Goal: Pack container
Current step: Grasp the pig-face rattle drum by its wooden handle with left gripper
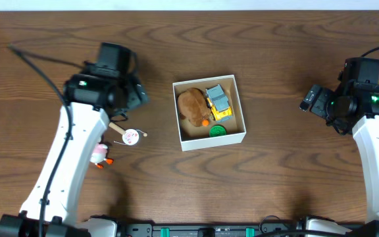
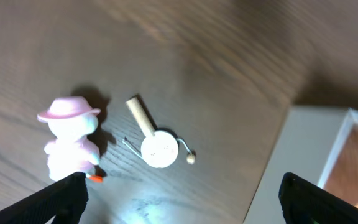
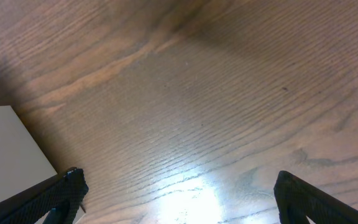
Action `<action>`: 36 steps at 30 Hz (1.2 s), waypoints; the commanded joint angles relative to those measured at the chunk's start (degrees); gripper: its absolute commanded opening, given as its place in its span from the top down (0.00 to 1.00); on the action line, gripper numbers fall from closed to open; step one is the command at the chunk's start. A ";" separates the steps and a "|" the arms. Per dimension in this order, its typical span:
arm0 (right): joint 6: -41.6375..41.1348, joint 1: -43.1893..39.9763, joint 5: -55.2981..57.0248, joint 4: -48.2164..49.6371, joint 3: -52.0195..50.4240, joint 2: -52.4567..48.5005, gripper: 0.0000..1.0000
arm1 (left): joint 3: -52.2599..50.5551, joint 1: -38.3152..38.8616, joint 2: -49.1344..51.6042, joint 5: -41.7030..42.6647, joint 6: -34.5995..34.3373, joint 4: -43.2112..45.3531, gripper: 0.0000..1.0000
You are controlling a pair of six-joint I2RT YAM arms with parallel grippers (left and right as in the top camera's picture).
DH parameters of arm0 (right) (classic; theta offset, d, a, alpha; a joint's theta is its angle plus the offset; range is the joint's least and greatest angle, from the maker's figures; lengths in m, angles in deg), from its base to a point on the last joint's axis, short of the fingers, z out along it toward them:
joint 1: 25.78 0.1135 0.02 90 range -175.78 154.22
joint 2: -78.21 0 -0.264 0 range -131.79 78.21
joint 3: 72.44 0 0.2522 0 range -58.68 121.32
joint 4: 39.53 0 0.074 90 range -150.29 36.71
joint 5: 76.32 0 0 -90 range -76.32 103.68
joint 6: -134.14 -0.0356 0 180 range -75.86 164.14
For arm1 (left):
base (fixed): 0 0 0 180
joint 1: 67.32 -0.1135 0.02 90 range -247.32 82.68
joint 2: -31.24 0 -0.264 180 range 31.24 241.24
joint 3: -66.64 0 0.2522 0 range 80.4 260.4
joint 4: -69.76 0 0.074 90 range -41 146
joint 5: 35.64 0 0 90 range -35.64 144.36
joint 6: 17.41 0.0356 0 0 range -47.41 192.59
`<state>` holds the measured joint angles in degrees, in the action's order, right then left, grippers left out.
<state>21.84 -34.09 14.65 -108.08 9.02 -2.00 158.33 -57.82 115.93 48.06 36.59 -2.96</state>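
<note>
At the far left of the table [image 1: 275, 39] we see a small pink figure with a hat [image 2: 70, 140], lying by the forearm of the left arm. Just at its 2 o'clock lies a little white drum toy with a wooden handle [image 2: 159, 148], close to the figure but not touching it. The left gripper [image 2: 182, 190] hovers above these two with its claw spread wide and nothing between the fingers. In the wrist view the drum lies almost in the middle of the gap. The container [image 1: 212, 139] sits near the centre of the table, at about 3 o'clock from the drum and well apart from it. Inside we can see a brown plush [image 1: 191, 106] on the 9 o'clock side, a yellow toy vehicle [image 1: 219, 102] at 1 o'clock and a green round piece [image 1: 218, 131] at 5 o'clock. The right gripper [image 3: 179, 186] is at 3 o'clock from the container, above bare wood, also spread and holding nothing. We judge that the packing is partly done, and the step in hand is to pick up one of the two toys outside, most likely the figure. The next move calls for a descent to the figure and a closing across its body. It lies on the wood, so the fingers must go low. After that the toy needs a carry toward 3 o'clock, into the little free space of the box.
</note>
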 commanded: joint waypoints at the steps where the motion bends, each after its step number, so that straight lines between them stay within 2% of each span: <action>1: 0.74 0.13 -0.17 0.07 -0.44 -0.07 0.01 | -3.30 -3.82 2.58 3.76 -8.02 1.97 0.02; 12: 0.74 0.13 -0.15 0.07 -0.44 -0.07 0.01 | -6.91 -8.96 15.17 4.31 -7.98 6.62 0.02; 19: 0.76 0.13 -0.15 0.07 -0.44 -0.07 0.01 | -6.91 -8.94 22.45 9.86 -4.55 10.29 0.02; 33: 1.40 0.13 -0.15 0.04 -0.44 -0.07 0.01 | -6.91 -8.94 27.67 10.01 -4.55 10.86 0.01; 36: 1.40 0.13 -0.15 0.04 -0.44 -0.07 0.01 | -7.26 -8.94 27.67 10.03 -4.52 11.34 0.09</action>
<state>22.47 -34.09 14.65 -108.10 9.00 -2.00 151.55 -66.57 142.94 58.07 31.23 8.27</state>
